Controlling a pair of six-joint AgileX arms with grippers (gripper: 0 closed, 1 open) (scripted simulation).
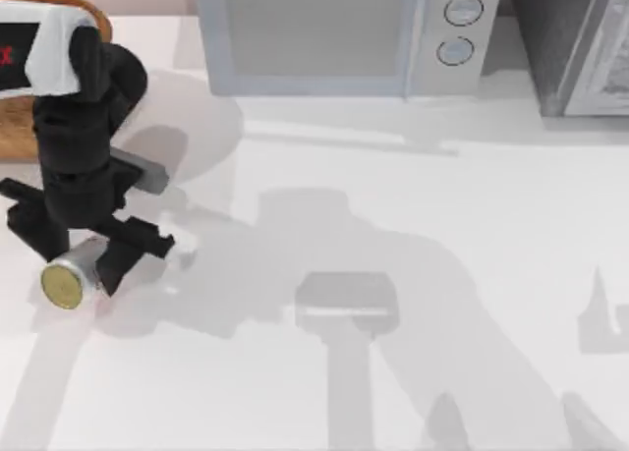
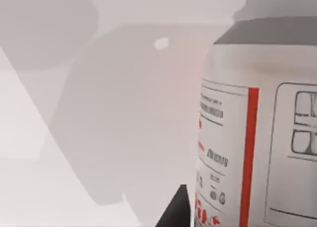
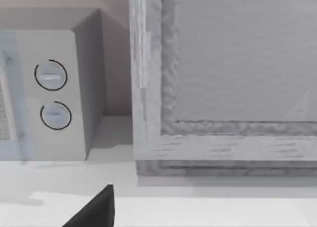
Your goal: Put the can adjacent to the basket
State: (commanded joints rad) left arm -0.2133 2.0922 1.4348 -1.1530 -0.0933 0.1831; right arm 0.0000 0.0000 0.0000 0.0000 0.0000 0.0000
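Left end effector (image 1: 86,257) low at the counter's left side, black fingers (image 1: 123,257) pinching the can (image 1: 71,276) from either side; can's dull gold top facing the overhead camera, white body tucked between the fingers. Close up from the left wrist: white can wall with a red vertical stripe and red lettering (image 2: 257,138), one dark fingertip (image 2: 176,209) just beside it, pale counter (image 2: 74,187) behind. Beyond the can, up the left arm, the orange-brown woven basket (image 1: 22,127) at the counter's far left edge, largely covered by the arm; can well forward of the basket, a clear gap between them. Well to the right of the can, along the back wall, a grey microwave (image 1: 334,33) with two round dials, and further right a grey framed cabinet (image 1: 580,43). From the right wrist: same microwave side (image 3: 54,88) and cabinet frame (image 3: 223,88), one dark finger tip (image 3: 96,209) at the edge; spread or pressed together impossible to tell
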